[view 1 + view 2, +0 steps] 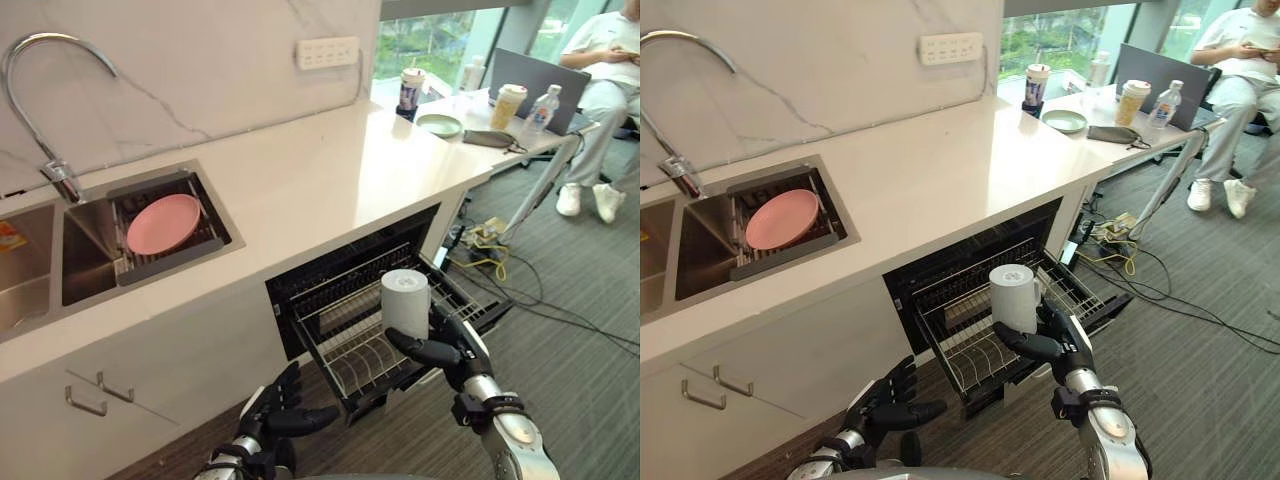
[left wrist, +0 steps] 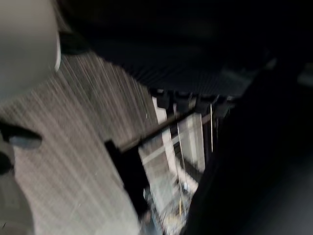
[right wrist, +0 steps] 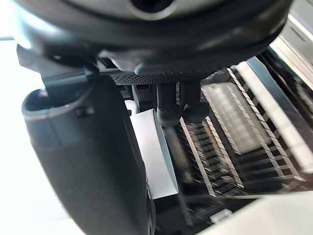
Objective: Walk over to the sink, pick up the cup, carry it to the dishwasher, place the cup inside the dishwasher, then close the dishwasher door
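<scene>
Cup (image 1: 405,303) axis vertical, gripped by R robot hand (image 1: 452,356) over dishwasher rack (image 1: 345,340); L robot hand (image 1: 275,412) relaxed.

The right hand (image 1: 455,355) held the white cup (image 1: 405,300) above the dishwasher's pulled-out wire rack (image 1: 345,350), fingers curled round it. The left hand (image 1: 278,410) hung low, fingers relaxed. A pink plate (image 1: 163,222) lay in the sink (image 1: 85,255).
</scene>
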Motion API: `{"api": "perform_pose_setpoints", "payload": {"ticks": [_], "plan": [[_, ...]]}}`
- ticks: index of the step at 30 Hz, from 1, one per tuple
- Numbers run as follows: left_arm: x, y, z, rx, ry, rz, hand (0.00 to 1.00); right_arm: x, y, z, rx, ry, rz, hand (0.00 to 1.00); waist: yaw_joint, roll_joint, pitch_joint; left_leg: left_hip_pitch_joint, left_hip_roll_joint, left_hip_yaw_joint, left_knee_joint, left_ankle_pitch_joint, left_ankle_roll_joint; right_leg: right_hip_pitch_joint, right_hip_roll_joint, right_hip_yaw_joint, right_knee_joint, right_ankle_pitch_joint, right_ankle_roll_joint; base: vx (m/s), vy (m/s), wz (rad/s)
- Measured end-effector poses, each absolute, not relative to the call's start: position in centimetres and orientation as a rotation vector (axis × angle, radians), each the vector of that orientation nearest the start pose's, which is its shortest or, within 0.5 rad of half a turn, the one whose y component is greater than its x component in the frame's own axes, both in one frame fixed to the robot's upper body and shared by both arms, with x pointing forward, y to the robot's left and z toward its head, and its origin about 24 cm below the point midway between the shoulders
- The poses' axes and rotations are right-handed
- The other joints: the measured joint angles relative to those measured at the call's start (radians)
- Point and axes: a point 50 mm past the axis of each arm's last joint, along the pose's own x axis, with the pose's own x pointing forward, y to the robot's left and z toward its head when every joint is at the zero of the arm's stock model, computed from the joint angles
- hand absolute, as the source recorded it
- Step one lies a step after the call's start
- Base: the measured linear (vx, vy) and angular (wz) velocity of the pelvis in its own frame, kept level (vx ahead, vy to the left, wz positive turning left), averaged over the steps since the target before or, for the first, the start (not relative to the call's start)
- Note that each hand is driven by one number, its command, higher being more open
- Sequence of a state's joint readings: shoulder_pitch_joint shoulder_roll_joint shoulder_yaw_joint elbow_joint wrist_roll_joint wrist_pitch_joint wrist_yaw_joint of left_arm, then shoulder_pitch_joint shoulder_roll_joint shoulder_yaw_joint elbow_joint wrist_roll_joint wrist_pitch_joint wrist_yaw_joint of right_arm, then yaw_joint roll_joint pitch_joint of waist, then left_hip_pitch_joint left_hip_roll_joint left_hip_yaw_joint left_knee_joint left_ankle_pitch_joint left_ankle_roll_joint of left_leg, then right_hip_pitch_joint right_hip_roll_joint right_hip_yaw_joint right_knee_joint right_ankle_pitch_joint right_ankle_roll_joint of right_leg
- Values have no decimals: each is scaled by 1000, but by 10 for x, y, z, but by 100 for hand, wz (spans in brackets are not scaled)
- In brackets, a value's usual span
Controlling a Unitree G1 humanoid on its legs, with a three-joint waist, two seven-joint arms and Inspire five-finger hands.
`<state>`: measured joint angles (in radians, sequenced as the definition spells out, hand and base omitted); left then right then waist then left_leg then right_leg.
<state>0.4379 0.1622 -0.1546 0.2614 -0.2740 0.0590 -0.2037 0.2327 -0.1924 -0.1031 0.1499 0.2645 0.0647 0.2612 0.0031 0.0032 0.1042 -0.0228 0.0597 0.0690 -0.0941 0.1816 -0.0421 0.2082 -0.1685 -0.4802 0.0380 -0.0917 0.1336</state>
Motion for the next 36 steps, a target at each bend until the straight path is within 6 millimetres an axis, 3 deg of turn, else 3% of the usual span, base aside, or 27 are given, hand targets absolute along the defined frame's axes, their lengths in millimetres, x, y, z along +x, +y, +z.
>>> {"api": "perform_pose_setpoints", "payload": {"ticks": [7,12,14,20,24,30,36], "plan": [[91,189,-110,-141,819,18,100,201,-219,-56,149,504,42,0,48,-15,30,-5,-31,-61,0,6,4,38,-12,-71,8,-14,16,47,-33,29],[78,206,-116,-106,873,88,100,213,-235,-67,125,605,13,0,101,-30,66,-9,-49,-107,0,8,5,60,-17,-117,9,-25,19,32,-36,27],[74,208,-119,-104,892,94,100,218,-238,-70,126,639,7,0,106,-35,77,-10,-56,-128,0,11,7,70,-18,-135,10,-28,19,-11,-22,31],[87,213,-114,-103,834,98,100,230,-248,-75,126,722,7,0,150,-41,133,-18,-71,-172,0,14,8,85,-14,-182,17,-44,12,-60,-4,26],[95,226,-109,-87,798,122,100,233,-247,-79,142,777,52,0,189,-67,169,-55,-77,-210,2,33,2,65,-11,-219,36,-56,16,-37,-38,28],[106,244,-102,-89,748,181,100,257,-246,-65,145,765,123,0,232,-100,241,-86,-83,-256,8,51,8,53,-5,-215,44,-47,13,-7,-29,24],[106,253,-100,-91,745,232,100,273,-247,-54,160,779,136,0,291,-97,249,-122,-56,-253,3,44,6,10,16,-176,62,-33,-8,-85,1,0]]}}
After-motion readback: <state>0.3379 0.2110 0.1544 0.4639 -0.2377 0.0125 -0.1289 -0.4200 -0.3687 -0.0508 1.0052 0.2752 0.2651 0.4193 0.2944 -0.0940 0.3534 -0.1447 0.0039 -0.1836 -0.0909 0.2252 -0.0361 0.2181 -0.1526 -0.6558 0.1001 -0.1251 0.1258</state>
